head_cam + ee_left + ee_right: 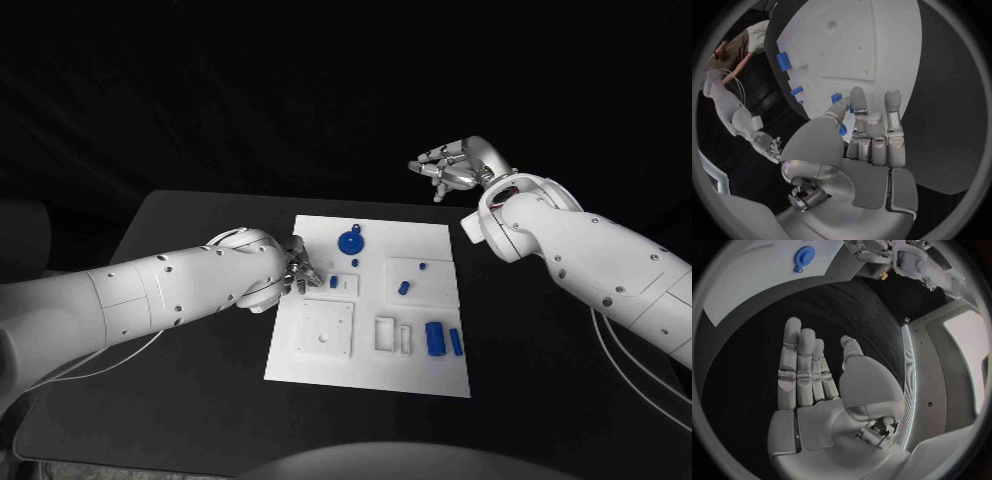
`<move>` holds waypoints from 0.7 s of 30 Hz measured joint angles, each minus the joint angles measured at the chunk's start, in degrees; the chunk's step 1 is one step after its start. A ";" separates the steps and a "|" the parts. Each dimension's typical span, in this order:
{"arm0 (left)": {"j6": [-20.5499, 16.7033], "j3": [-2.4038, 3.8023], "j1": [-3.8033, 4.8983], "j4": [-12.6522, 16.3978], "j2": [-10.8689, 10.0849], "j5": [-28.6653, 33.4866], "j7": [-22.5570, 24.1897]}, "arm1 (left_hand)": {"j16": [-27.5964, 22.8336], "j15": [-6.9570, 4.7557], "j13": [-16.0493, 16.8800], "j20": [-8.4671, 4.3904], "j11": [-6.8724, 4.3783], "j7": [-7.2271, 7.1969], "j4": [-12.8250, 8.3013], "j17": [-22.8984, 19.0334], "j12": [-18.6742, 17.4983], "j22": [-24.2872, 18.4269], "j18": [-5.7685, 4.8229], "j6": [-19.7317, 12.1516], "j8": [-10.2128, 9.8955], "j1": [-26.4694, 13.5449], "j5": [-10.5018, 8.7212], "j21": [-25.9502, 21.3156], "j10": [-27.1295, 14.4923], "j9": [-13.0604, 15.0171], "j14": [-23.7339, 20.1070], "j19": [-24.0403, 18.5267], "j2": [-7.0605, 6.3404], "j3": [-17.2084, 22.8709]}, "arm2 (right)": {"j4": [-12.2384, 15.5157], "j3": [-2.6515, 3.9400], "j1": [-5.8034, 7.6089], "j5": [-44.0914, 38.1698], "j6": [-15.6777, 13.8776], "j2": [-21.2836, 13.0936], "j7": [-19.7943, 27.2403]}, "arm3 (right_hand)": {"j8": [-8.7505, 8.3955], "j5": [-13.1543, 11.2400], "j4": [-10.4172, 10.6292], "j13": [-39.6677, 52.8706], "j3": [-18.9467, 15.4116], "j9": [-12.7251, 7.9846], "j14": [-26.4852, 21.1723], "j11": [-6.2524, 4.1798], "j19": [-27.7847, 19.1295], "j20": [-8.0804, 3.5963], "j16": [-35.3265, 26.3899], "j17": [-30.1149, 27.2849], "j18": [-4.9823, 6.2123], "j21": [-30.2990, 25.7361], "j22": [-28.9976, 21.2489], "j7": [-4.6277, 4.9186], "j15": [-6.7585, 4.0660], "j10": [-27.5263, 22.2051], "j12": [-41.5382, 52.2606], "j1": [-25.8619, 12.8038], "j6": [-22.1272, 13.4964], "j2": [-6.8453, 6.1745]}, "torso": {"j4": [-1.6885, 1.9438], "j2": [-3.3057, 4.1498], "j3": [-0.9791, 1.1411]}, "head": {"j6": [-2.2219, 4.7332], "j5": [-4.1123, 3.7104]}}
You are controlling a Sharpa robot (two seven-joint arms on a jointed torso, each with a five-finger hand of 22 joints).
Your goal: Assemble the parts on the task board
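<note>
Task board: a white plate at the centre of the black table, its long side running from 12 to 6 o'clock in the head view. No brand, label or writing can be read on it or on the parts.

Parts on the board: a round blue gear-like piece near the 12 o'clock end, with a small blue piece just below it; two small blue pieces on a raised white square toward 3 o'clock; a small blue block near the board's 9 o'clock edge; two upright blue cylinders and side by side toward 5 o'clock. A recessed white square plate lies toward 7 o'clock, with a narrow rectangular slot frame between it and the cylinders.

Left hand: reaches over the board's 9 o'clock edge, just beside the small blue block. In the left wrist view some fingers are extended and others curled, with a gap between them, above the board, the thumb alongside; small blue pieces show just past the fingertips, but whether any fingertip touches one cannot be told. Nothing is seen gripped.

Right hand: raised beyond the table's far edge, toward 1 o'clock from the board, well apart from it. In the right wrist view its palm is flat, fingers straight, thumb apart, holding nothing.
</note>
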 measured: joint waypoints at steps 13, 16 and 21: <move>0.77 0.03 -0.11 -1.35 0.61 0.01 0.02 | 0.00 0.01 -0.12 0.00 0.02 -1.13 2.96 -0.39 0.00 -0.01 0.00 1.15 0.36 0.00 -0.83 0.00 0.02 -0.34 0.00 0.00 -2.49 -3.03 | -0.03 0.00 -0.09 0.00 0.00 0.04 0.01 | 0.00 0.00 0.00 0.00 0.00 0.00 0.00 0.00 0.00 0.00 0.00 -0.01 0.00 0.00 0.01 0.00 0.00 0.00 0.00 0.00 0.00 0.00 | 0.00 0.01 -0.03 | -0.10 -0.10; 0.85 0.03 -0.15 -1.60 0.65 -0.05 0.02 | 0.00 0.00 -0.12 0.00 0.01 -2.16 3.84 -0.47 0.00 -0.01 -0.01 2.38 0.31 0.12 -0.87 0.00 0.01 -0.73 0.00 0.00 -3.18 -3.37 | -0.03 0.00 -0.11 0.00 0.00 0.04 0.01 | 0.00 0.00 0.00 0.00 0.00 0.00 0.00 0.00 0.00 0.00 0.00 -0.01 0.00 0.00 0.01 0.00 0.00 0.00 0.00 0.00 0.00 0.00 | 0.00 0.01 -0.04 | -0.16 -0.14; 0.91 0.03 -0.23 -1.87 0.73 -0.15 0.03 | 0.00 0.00 -0.12 0.00 0.01 -2.98 5.34 -0.67 0.00 -0.01 -0.01 3.20 0.32 0.04 -0.88 0.00 0.01 -0.98 0.00 0.00 -3.76 -4.20 | -0.05 0.00 -0.13 0.00 -0.01 0.03 0.01 | 0.00 0.00 0.00 0.00 0.00 0.00 0.00 0.00 0.00 0.00 0.00 -0.01 0.00 0.00 0.01 0.00 0.00 0.00 0.00 0.00 0.00 0.00 | 0.02 0.01 -0.04 | -0.19 -0.20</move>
